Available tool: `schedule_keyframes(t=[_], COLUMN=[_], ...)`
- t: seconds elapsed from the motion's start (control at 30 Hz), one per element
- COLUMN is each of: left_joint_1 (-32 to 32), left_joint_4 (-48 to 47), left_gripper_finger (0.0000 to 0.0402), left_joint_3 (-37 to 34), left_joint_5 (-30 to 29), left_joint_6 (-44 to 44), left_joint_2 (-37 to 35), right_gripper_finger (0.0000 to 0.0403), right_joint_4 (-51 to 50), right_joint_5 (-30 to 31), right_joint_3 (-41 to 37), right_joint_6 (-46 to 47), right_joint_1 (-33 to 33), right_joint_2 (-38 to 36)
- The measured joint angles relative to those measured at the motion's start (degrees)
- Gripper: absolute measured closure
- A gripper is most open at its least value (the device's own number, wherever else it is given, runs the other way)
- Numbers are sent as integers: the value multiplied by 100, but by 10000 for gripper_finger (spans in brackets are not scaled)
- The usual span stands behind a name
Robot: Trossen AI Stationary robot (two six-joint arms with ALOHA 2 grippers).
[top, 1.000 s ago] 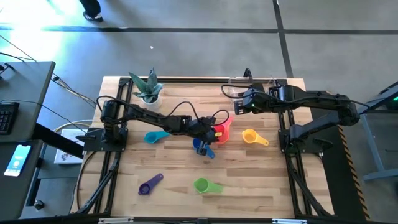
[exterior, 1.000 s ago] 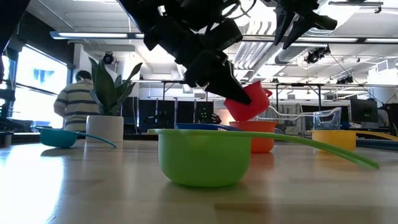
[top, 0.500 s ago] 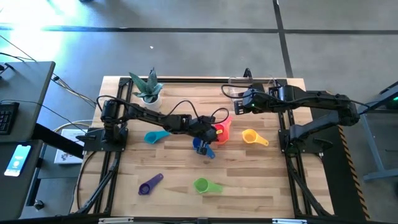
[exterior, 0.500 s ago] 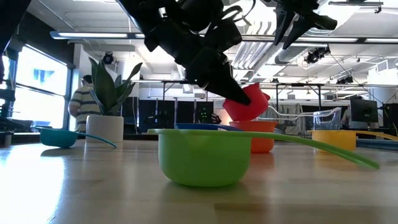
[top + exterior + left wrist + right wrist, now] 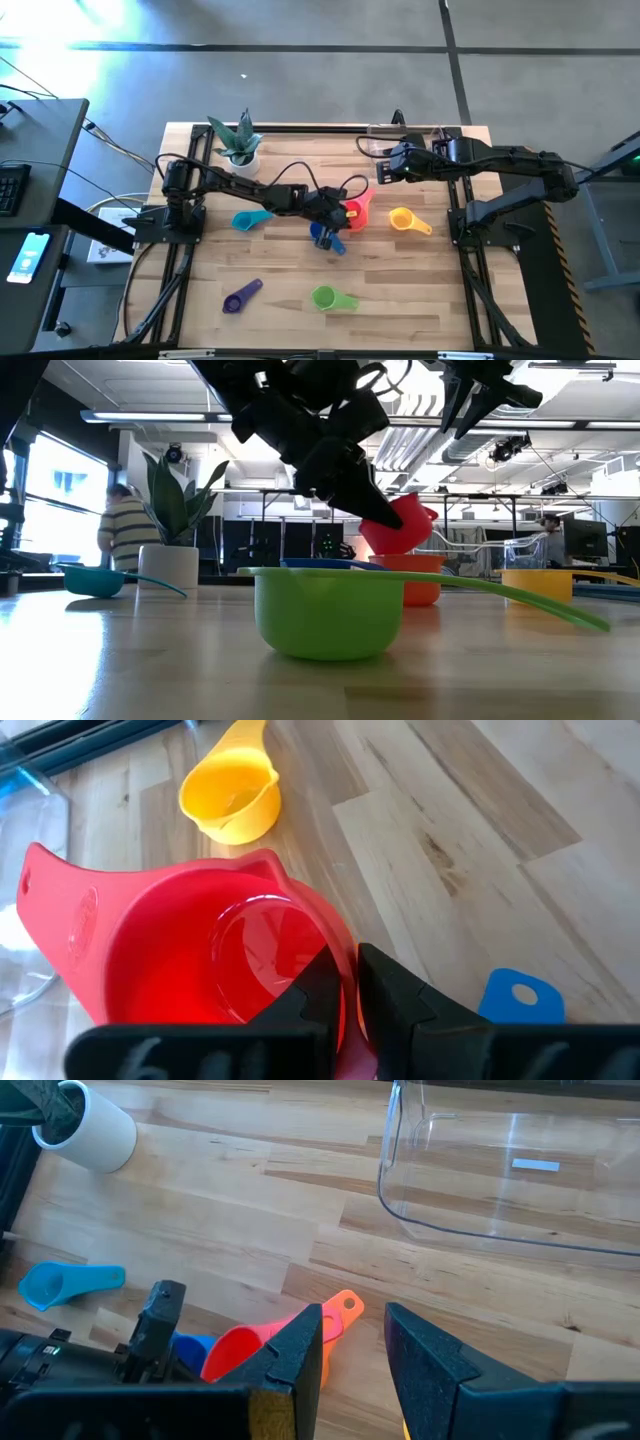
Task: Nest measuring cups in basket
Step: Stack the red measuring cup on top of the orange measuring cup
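My left gripper (image 5: 342, 213) is at mid-table, shut on the red cup (image 5: 354, 212), which hangs above the orange cup (image 5: 420, 586). The blue cup (image 5: 325, 238) sits just on its near side. The yellow cup (image 5: 404, 219), teal cup (image 5: 250, 220), green cup (image 5: 330, 298) and purple cup (image 5: 241, 296) stand apart on the wood. The clear basket (image 5: 402, 141) rests at the far right edge. My right gripper (image 5: 384, 170) is open and hovers beside the basket (image 5: 500, 1180), touching nothing. My left gripper pinches the red cup's rim wall (image 5: 345, 982), opposite its handle (image 5: 55, 900); one finger (image 5: 310, 1002) is inside the bowl and one (image 5: 392, 1002) outside. The fingers slant down from the table's left. The cup is lifted clear and tilted (image 5: 400, 525) above the orange cup.
A white plant pot (image 5: 240, 155) stands at the far left of the table. Dark frame rails run along the table's left and right sides. Bare wood lies between the yellow cup and the basket. A person (image 5: 125, 530) walks in the room behind.
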Motion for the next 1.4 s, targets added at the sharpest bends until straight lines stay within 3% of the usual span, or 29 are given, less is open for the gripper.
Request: schedule_keyframes(t=[0.37, 1.4], left_joint_1=[2, 2], left_joint_4=[-12, -18], left_gripper_finger=[345, 343], left_joint_3=[0, 0], left_joint_5=[43, 131], left_joint_6=[-250, -260], left_joint_2=[0, -2], right_gripper_finger=[301, 301], right_joint_4=[0, 0], right_joint_5=[0, 0], right_joint_3=[0, 0], right_joint_6=[0, -15], right_joint_1=[0, 2], right_joint_2=[0, 0])
